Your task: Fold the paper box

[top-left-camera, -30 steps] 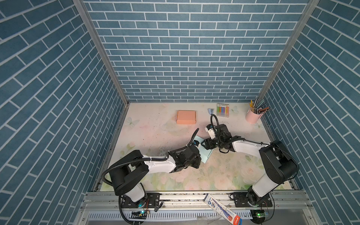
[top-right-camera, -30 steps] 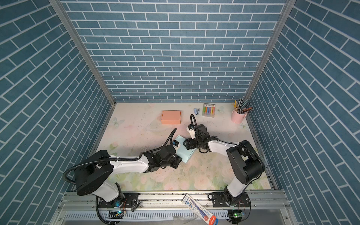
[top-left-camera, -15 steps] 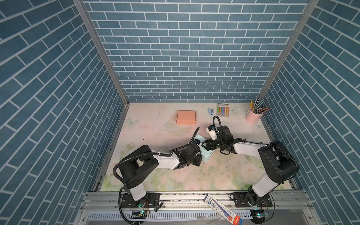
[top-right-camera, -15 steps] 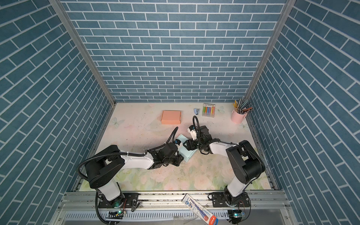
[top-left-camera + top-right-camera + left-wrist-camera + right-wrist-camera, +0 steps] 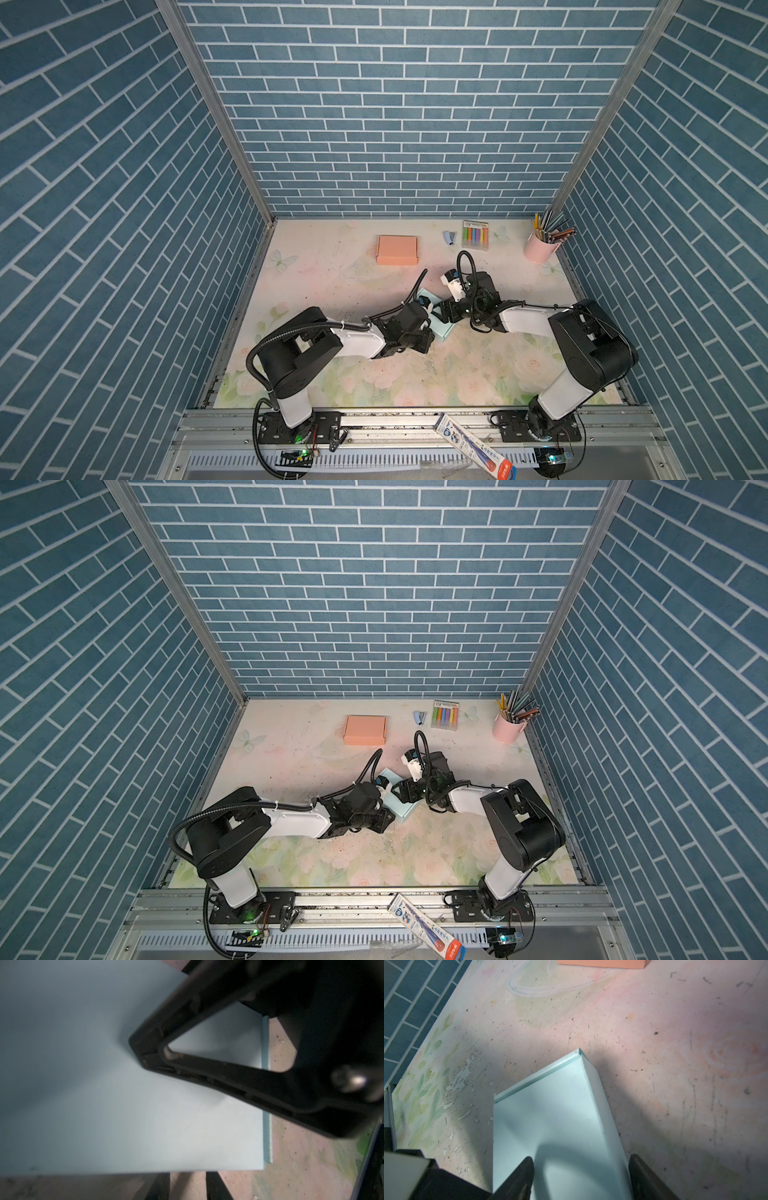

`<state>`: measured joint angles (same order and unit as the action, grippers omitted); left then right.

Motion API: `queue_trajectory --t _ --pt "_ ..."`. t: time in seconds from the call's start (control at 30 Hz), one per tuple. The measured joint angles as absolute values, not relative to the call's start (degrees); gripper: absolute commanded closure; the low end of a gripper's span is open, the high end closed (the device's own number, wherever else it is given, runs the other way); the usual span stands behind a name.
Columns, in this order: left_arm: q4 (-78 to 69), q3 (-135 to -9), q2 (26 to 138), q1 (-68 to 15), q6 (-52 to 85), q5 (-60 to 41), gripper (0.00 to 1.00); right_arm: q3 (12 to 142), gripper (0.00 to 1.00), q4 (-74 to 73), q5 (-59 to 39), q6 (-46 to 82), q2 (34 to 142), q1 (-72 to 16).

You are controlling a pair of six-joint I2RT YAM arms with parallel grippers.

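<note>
The paper box [image 5: 444, 329] shows only as slivers in both top views.

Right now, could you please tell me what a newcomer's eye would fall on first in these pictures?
A blue box lies in the middle, hemmed in from both sides: the right gripper is over it with jaws open, and the left gripper sits at its edge. Behind, an orange box lies at the back, and a pink cup of pencils stands in the back right corner.
</note>
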<state>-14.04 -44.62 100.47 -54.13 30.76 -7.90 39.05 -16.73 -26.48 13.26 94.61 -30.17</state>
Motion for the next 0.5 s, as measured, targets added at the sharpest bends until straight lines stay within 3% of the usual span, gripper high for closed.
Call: queue_trajectory --t 0.5 --pt "-14.35 -43.55 99.61 -53.87 29.52 -9.15 0.69 36.47 0.27 -17.96 -26.83 14.79 91.61 -30.11"
